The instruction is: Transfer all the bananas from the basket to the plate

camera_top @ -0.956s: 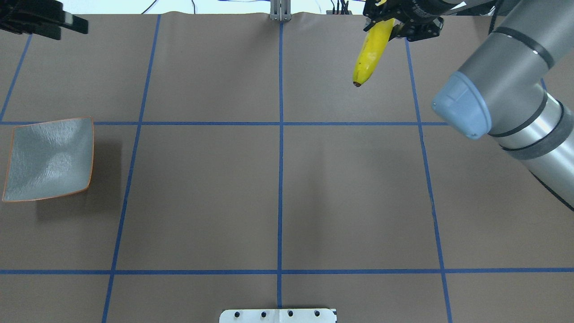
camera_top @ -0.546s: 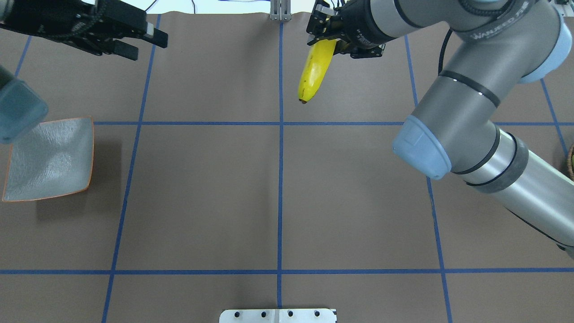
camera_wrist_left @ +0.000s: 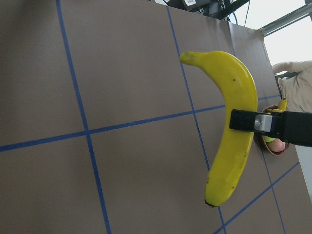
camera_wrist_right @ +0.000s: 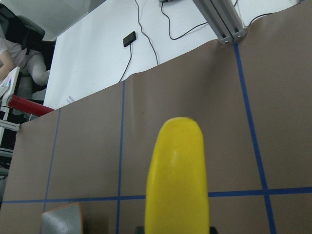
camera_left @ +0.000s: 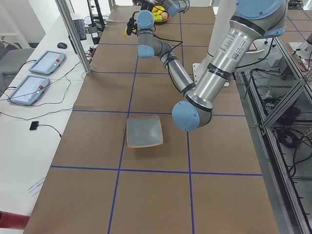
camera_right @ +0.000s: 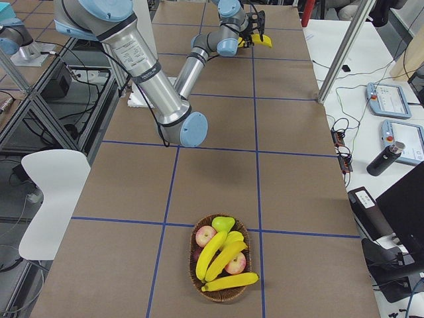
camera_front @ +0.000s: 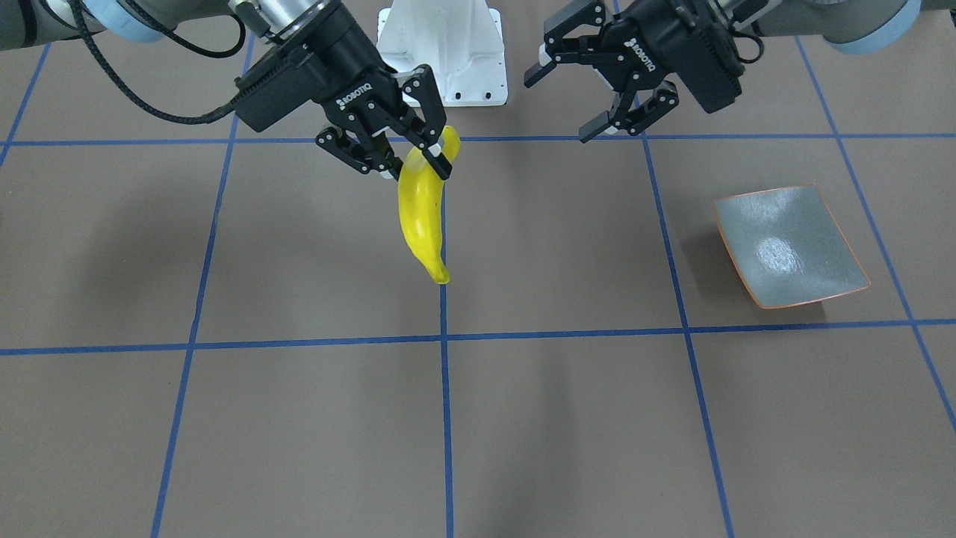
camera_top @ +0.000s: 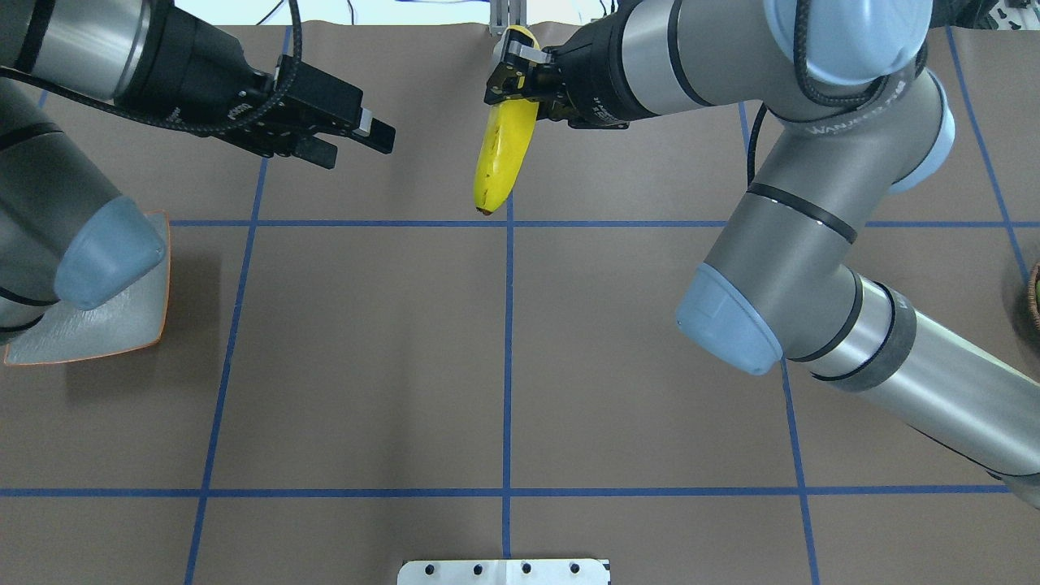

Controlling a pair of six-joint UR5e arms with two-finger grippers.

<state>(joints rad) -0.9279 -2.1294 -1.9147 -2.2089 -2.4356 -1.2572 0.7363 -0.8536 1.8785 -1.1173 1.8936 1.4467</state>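
Note:
My right gripper (camera_top: 510,75) is shut around the middle of one yellow banana (camera_top: 497,162), which hangs above the table near the centre line; it also shows in the front view (camera_front: 420,217) and in both wrist views (camera_wrist_left: 234,131) (camera_wrist_right: 178,180). My left gripper (camera_top: 357,145) is open and empty, level with and left of the banana, with a gap between them (camera_front: 562,104). The grey-green plate (camera_top: 106,333) lies empty at the far left, partly under my left elbow (camera_front: 788,246). The basket (camera_right: 225,297) at the far right holds three bananas (camera_right: 222,255).
Apples and a pear lie in the basket with the bananas. The white robot base (camera_front: 441,52) stands at the near middle edge and an aluminium post (camera_top: 508,16) at the far edge. Blue tape lines grid the brown table.
My right gripper has carried the banana left to the centre line. My left arm has swung right toward it, its gripper still open, and its elbow now covers part of the plate.

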